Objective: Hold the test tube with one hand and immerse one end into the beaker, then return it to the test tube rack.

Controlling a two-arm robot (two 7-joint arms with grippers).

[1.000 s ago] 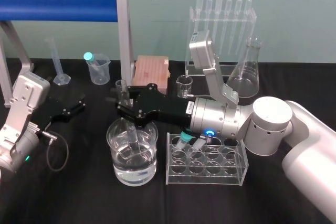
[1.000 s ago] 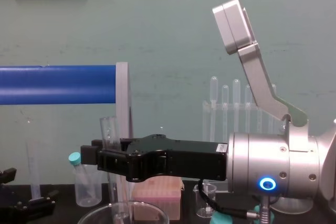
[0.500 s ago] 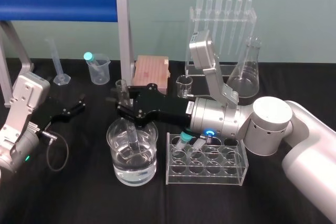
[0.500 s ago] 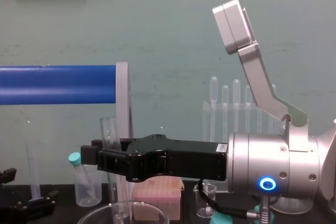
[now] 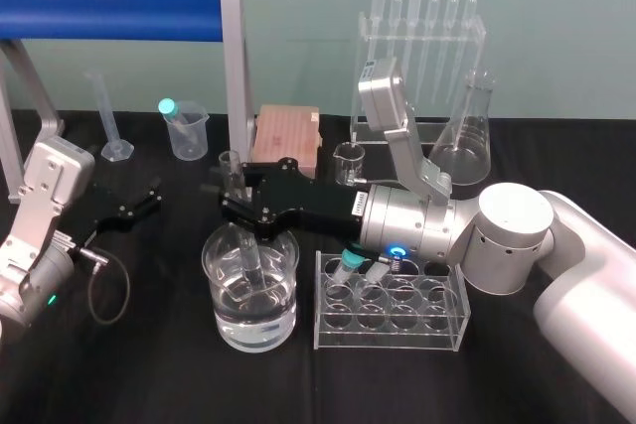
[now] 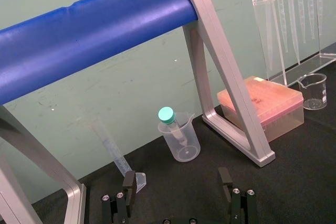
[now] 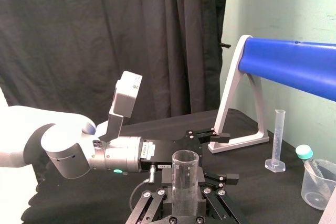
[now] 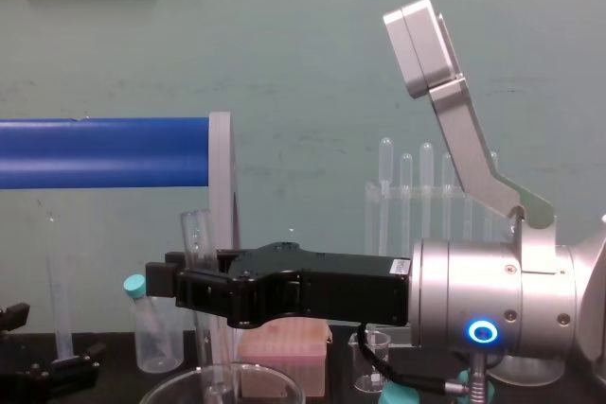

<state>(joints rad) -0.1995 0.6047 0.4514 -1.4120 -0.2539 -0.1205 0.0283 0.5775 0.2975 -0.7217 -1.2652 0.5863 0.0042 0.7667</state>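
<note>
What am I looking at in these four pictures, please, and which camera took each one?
It is a two-armed robot at a black table. One camera looks down from its head, one looks forward from its chest, and one rides on each wrist. The right gripper is shut on a glass test tube, its lower end down inside the wide beaker. The left gripper sits open and idle on the left. A clear rack stands right of the beaker.
</note>
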